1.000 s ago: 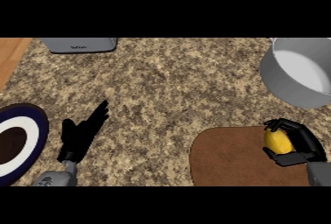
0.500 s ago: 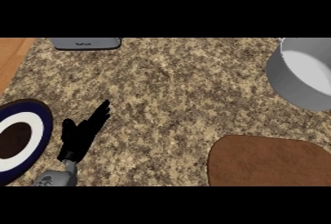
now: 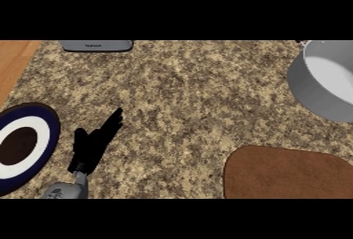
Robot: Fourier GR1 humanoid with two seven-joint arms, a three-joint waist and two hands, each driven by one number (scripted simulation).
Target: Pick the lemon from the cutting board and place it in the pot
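Lemon is nowhere that we can see, neither on the cutting board [image 3: 289, 173] nor in the part of the pot [image 3: 324, 81] that shows.

We take the speckled granite table [image 3: 193, 93] as our landmark; it fills most of the view, with a strip of wood [image 3: 14, 60] along its left edge. On its right edge stands the grey pot, partly cut off by the view; what we see of its pale inside holds nothing. On the table's lower right lies the brown cutting board, its surface bare. On the table's left edge sits a round plate [image 3: 21, 147] with a dark blue rim, a white ring and a dark brown centre. At the table's far edge we see a grey appliance [image 3: 95, 45] bearing small writing too faint for us to read.

Our left hand [image 3: 93, 144] hovers above the table just right of the plate, fingers straight and spread, holding nothing. Our right hand does not show.
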